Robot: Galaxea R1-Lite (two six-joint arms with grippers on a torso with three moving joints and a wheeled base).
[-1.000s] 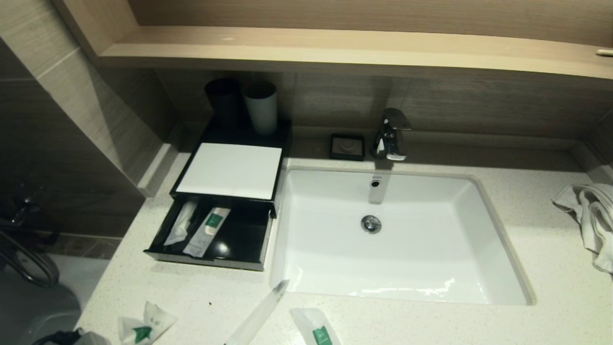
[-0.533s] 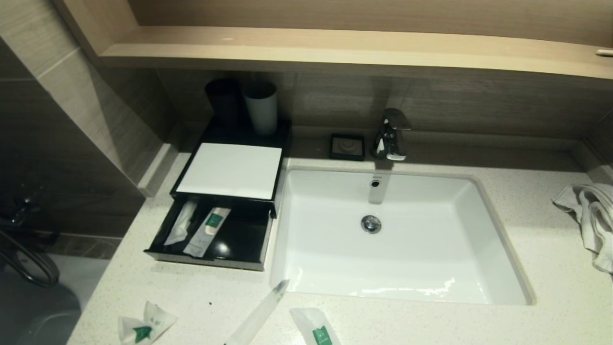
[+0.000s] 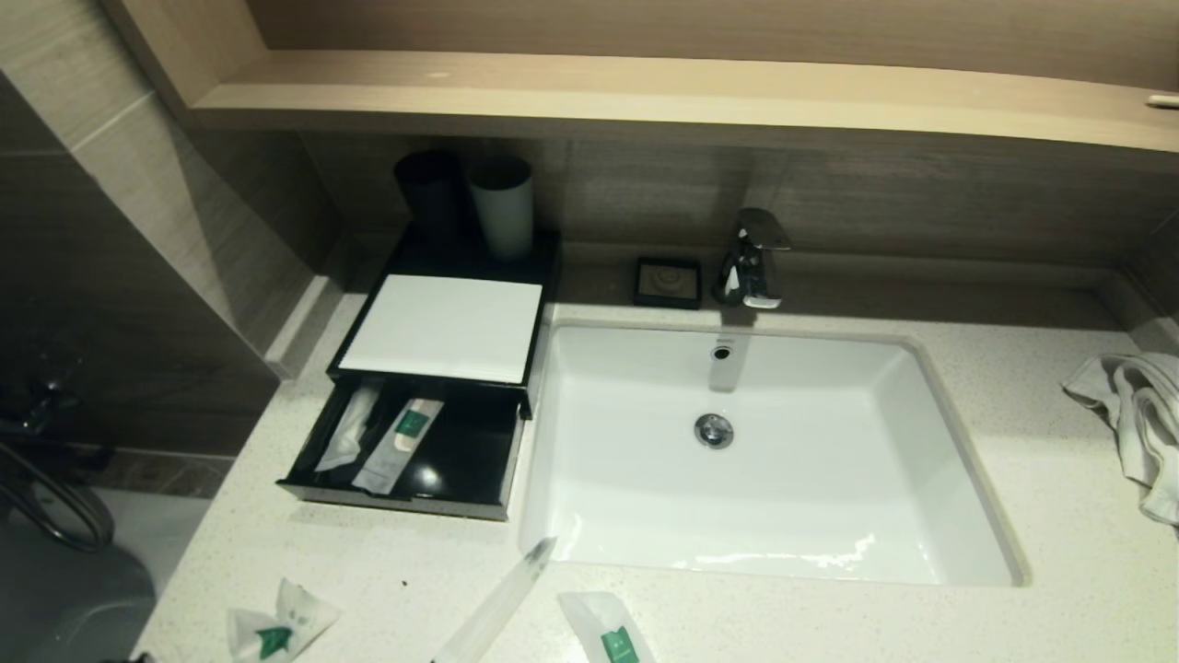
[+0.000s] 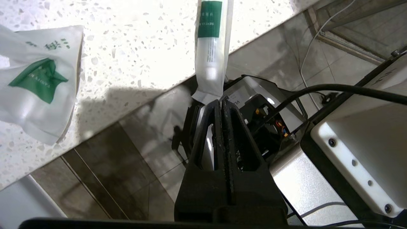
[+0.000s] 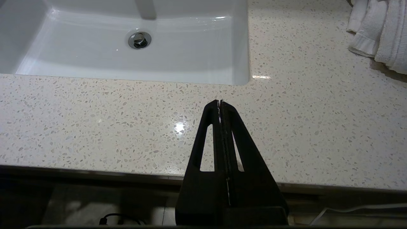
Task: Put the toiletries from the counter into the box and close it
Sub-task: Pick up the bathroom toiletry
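The black box [image 3: 442, 327] with a white top panel stands left of the sink, its front drawer [image 3: 405, 456] pulled open with two wrapped toiletries [image 3: 398, 444] inside. On the counter [image 3: 414, 571] near the front edge lie a crumpled green-label sachet [image 3: 276, 631], a long clear stick [image 3: 497, 608] and another sachet [image 3: 608, 633]. My left gripper [image 4: 221, 102] is shut and empty, low beside the counter's front edge. A green-label stick [image 4: 210, 47] overhangs the edge just beyond its tips, and the crumpled sachet [image 4: 38, 79] lies off to one side. My right gripper [image 5: 220, 101] is shut and empty over the counter's front.
The white sink basin [image 3: 764, 460] fills the middle, with the tap [image 3: 751, 258] and a small black soap dish [image 3: 668, 281] behind it. Two cups [image 3: 502, 207] stand on the back of the box's top. A white towel [image 3: 1138, 414] lies at the right, and a wooden shelf [image 3: 645, 92] runs above.
My left arm, seen at the bottom left corner of the head view a second ago, has dropped out of that view. Nothing on the counter has moved.
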